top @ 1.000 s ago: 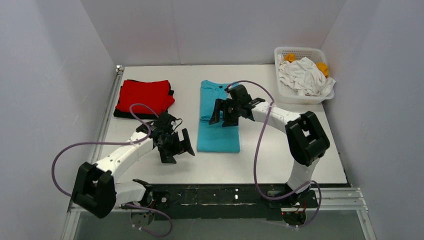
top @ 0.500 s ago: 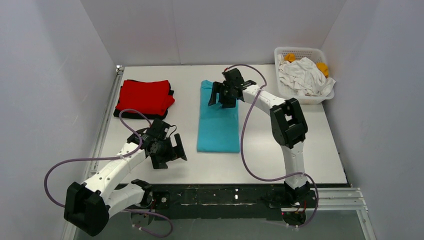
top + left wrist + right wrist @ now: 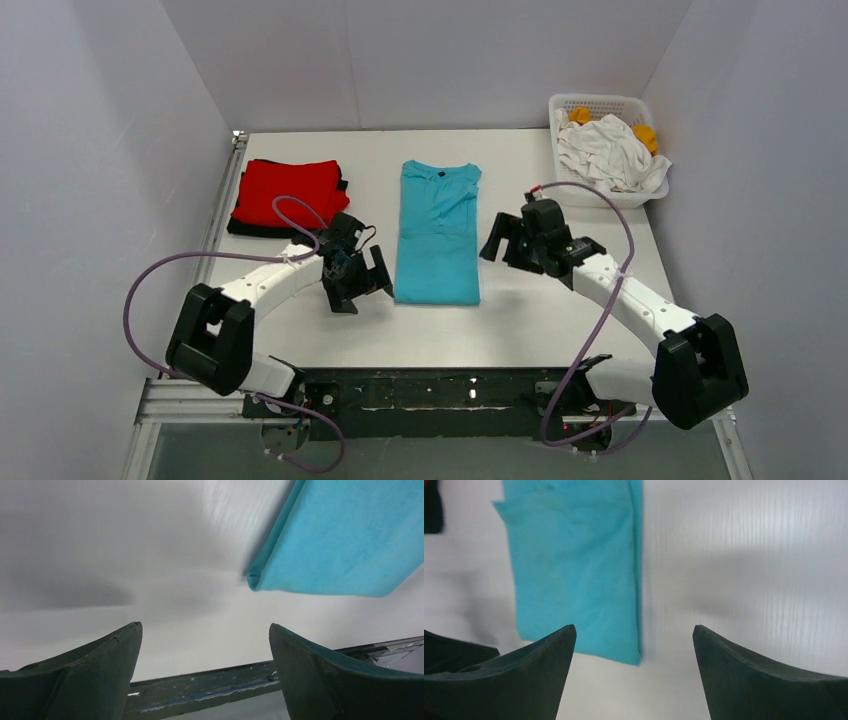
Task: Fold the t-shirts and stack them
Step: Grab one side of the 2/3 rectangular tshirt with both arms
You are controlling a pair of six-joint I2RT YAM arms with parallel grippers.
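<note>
A turquoise t-shirt (image 3: 437,232) lies flat in the middle of the table, folded lengthwise into a long strip with its collar at the far end. A folded red t-shirt (image 3: 290,193) rests on a black one (image 3: 238,228) at the far left. My left gripper (image 3: 362,288) is open and empty just left of the turquoise shirt's near left corner (image 3: 340,540). My right gripper (image 3: 505,245) hangs open and empty just right of the strip's right edge (image 3: 574,570). Both wrist views show wide gaps, left gripper (image 3: 204,626) and right gripper (image 3: 634,627).
A white lattice basket (image 3: 600,101) stands at the far right corner, holding a crumpled white shirt (image 3: 605,150) and an orange one (image 3: 646,136). The dark metal rail (image 3: 225,685) runs along the table's near edge. White walls close in the back and sides.
My right gripper left the turquoise shirt's collar end, swung back to the strip's right side and opened wider. My left gripper moved right, closer to the shirt's near left corner.
</note>
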